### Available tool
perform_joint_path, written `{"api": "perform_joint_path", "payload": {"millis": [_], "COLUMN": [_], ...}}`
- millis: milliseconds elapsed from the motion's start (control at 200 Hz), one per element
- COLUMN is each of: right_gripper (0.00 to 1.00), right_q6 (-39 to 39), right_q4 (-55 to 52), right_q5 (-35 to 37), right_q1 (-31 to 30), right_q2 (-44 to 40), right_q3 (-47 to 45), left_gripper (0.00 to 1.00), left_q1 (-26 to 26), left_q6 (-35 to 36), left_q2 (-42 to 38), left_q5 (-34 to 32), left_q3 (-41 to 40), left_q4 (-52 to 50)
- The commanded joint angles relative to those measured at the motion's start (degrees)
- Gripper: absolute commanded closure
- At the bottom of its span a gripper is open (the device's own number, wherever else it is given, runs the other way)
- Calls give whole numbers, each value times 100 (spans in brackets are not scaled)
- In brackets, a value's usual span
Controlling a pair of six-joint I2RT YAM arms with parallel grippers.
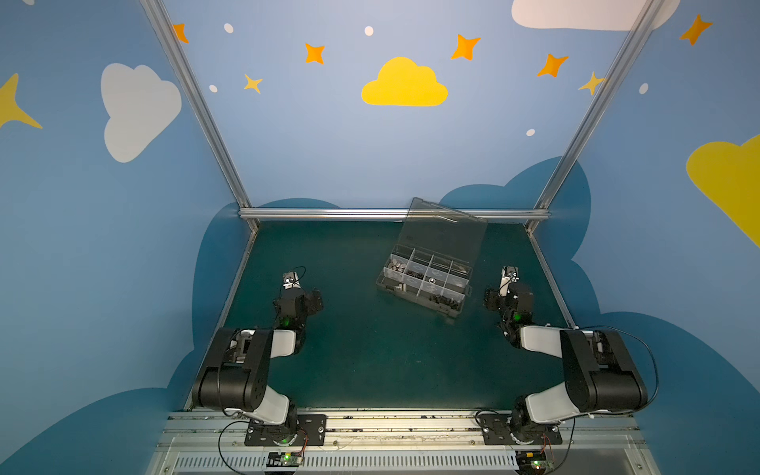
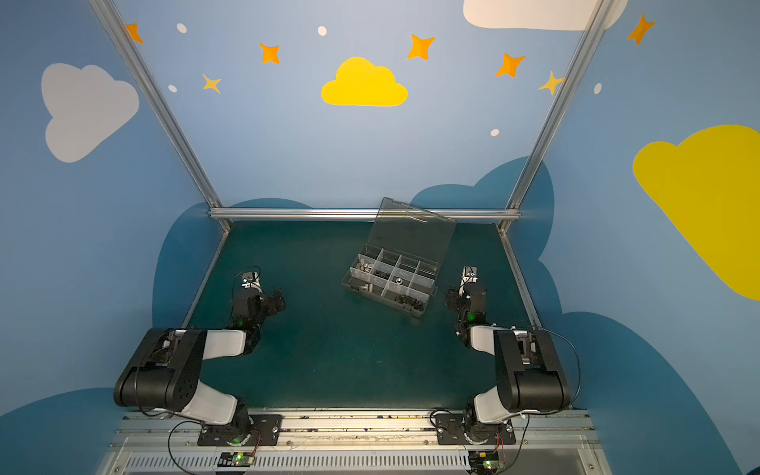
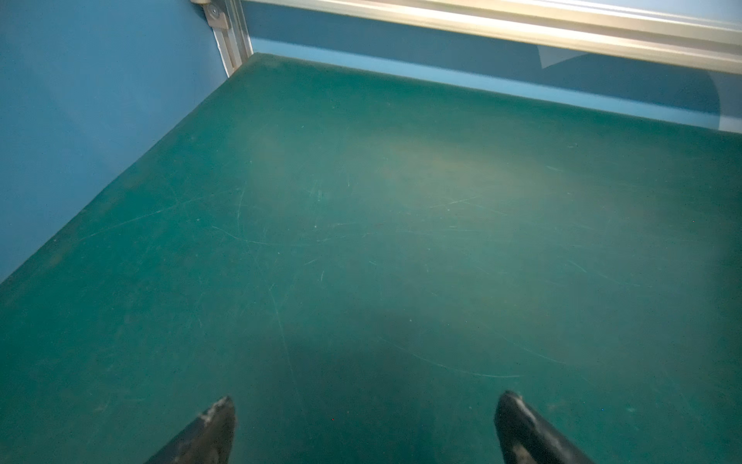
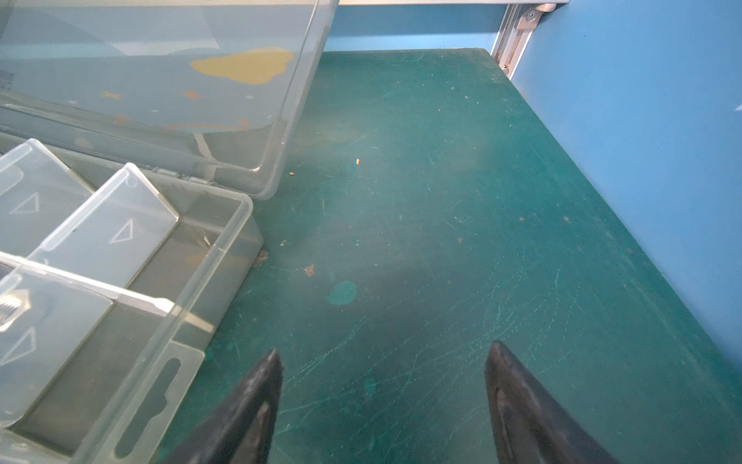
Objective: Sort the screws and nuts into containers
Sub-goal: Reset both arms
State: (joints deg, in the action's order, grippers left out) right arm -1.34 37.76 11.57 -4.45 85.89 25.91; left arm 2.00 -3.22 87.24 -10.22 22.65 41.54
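Sorting looks done or nearly so. The mat (image 1: 362, 349) shows no loose pieces, and the screws (image 1: 446, 303) and nuts (image 4: 14, 307) lie in the box (image 1: 411, 299), about 1 o'clock from mat centre, its lid (image 1: 442, 230) tipped back. Whether the kinds are kept apart is too small to tell. The left gripper (image 3: 367, 401), at 9 o'clock, and the right gripper (image 4: 384, 349), at the box's 3 o'clock, both gape wide and hold nothing.
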Motion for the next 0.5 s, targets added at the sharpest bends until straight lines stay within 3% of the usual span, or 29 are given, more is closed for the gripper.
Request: {"api": "perform_joint_path", "payload": {"millis": [0, 80, 160, 240, 325, 491], "right_gripper": [25, 21, 20, 19, 19, 17], "right_q6": [-30, 95, 21, 71, -10, -43], "right_q4": [560, 1926, 913, 1653, 1013, 1110], "right_q5": [15, 116, 140, 246, 225, 170], "right_q1": [-21, -65, -109, -137, -131, -66], "right_q2": [-79, 381, 28, 281, 84, 133], "right_q3": [-203, -585, -393, -547, -394, -404], "left_gripper": [0, 0, 0, 0, 0, 0], "left_q1": [-27, -63, -72, -85, -92, -100], "left_q6": [25, -20, -26, -41, -53, -53], "left_q2": [-11, -7, 1, 1, 3, -11], "left_q5": [-160, -156, -139, -132, -121, -121], "left_q3": [68, 92, 99, 112, 109, 104], "left_q4": [239, 197, 186, 170, 162, 176]}}
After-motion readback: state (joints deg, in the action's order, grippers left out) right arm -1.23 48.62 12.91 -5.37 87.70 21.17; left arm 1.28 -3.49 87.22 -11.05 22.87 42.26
